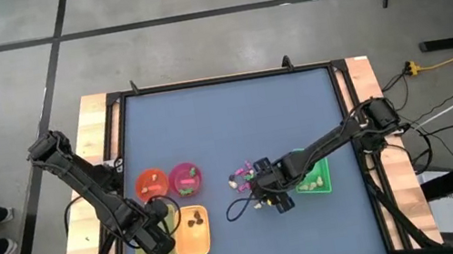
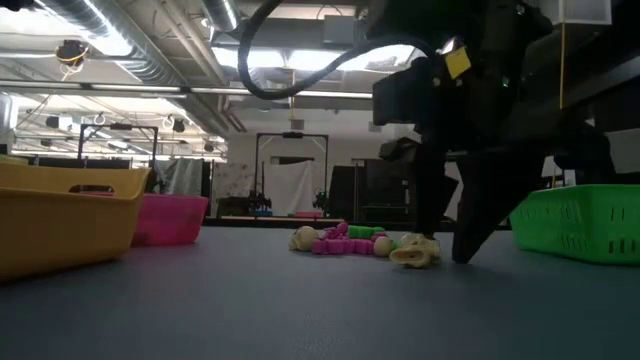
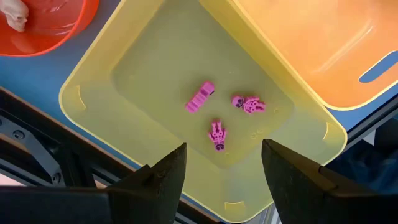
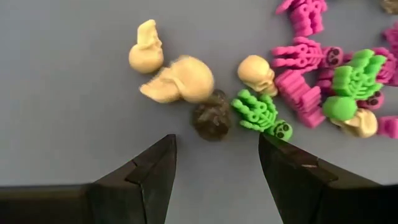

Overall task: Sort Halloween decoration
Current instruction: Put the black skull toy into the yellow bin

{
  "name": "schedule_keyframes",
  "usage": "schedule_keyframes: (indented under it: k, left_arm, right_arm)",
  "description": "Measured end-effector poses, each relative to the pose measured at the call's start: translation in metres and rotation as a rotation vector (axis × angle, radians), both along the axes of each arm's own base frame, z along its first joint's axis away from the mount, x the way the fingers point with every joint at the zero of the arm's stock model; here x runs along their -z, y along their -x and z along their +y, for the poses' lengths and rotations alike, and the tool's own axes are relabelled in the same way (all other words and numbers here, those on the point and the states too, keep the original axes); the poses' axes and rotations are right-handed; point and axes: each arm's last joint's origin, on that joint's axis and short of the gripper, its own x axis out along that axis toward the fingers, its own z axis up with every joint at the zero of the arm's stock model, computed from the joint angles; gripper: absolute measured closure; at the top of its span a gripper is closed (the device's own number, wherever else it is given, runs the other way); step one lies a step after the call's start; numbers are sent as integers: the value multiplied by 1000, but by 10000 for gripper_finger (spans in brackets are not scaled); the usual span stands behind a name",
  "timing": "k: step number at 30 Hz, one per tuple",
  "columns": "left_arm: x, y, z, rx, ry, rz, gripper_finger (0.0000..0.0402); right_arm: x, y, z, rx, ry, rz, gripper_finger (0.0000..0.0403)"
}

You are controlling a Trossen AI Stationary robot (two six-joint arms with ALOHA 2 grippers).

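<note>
Just beside the green tray (image 1: 316, 178), my right pincer (image 4: 214, 163) hangs spread wide over the trinket pile (image 4: 298, 81) on the tabletop (image 1: 225, 118). I would centre on the dark brown skull (image 4: 211, 115), descend straight, and avoid nudging the green skeleton (image 4: 261, 113). Left pincer (image 3: 221, 171), released, hovers over the yellow tray (image 3: 137, 62).

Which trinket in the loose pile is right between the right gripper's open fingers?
The dark brown trinket, one of the pile's dark pieces, lies nearest the right gripper, beside a large cream-white skull.
</note>
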Motion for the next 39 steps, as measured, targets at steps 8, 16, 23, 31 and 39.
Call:
schedule_keyframes:
  k: [8, 16, 23, 31, 39]
  left_arm:
    - [0, 0, 0, 0, -3, -3, 209]
    - [0, 0, 0, 0, -3, -3, 209]
    - [0, 0, 0, 0, -3, -3, 209]
    - [0, 0, 0, 0, -3, -3, 209]
    - [0, 0, 0, 0, -3, -3, 209]
  right_arm:
    - [0, -2, 1, 1, 3, -20, 175]
    - [-1, -5, 2, -5, -30, -52, 175]
    - [-2, -9, 4, -16, -73, -90, 175]
    - [-1, -7, 3, -14, -59, -60, 175]
    - [-1, -7, 3, -14, -58, -63, 177]
